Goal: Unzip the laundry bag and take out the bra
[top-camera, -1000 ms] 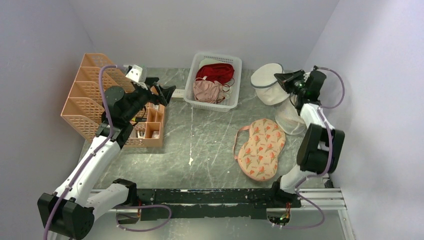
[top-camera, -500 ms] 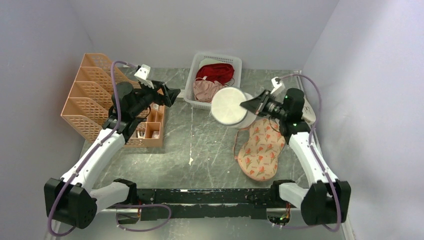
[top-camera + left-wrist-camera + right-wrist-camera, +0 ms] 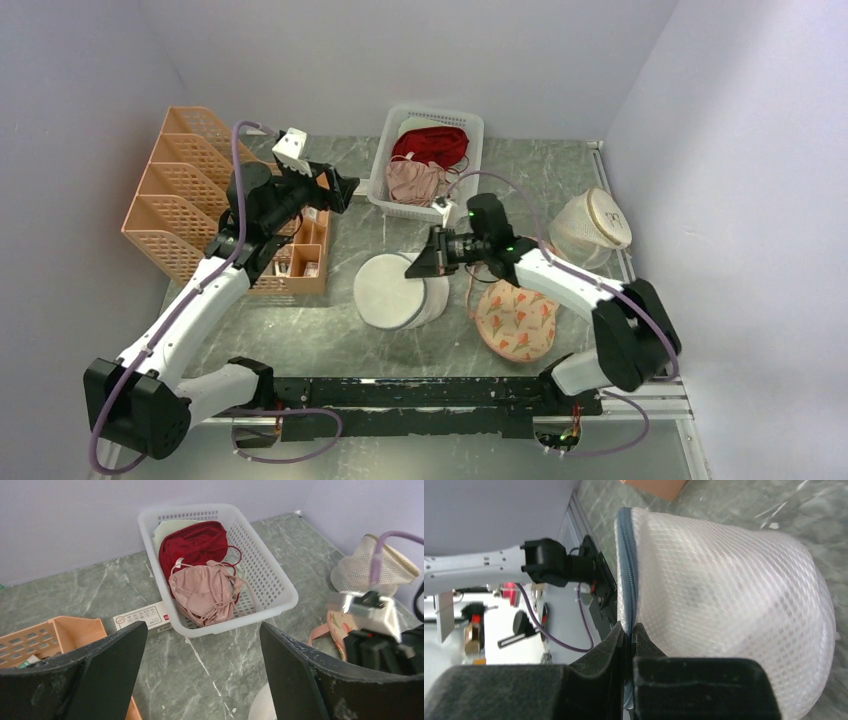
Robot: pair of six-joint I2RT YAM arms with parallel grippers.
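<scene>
Pale lilac walls close in a grey-green marbled desk (image 3: pixel 420 345). The laundry bag (image 3: pixel 400 292), a white mesh drum, sits near the middle of the desk, a little toward the near edge, with one round face turned upward. The right wrist view shows its blue-grey zipper rim (image 3: pixel 626 570) running down into the right gripper (image 3: pixel 418 265), whose fingers (image 3: pixel 616 640) are pinched together on that rim at the bag's far-right side. Only a dim shape shows through the mesh, so the bra cannot be made out. Just right of the bag lies a floral peach pouch (image 3: pixel 520 315), partly under the right arm. At the right edge a translucent bag with a beige rim (image 3: pixel 590 222) lies on its side. A white basket (image 3: pixel 470 130) at the back edge holds a dark red garment (image 3: pixel 432 143) and a pale pink garment (image 3: pixel 415 182). The left gripper (image 3: pixel 340 187) hangs with its jaws spread wide and nothing between them, beside an orange organiser (image 3: pixel 175 190) in the back left corner.
</scene>
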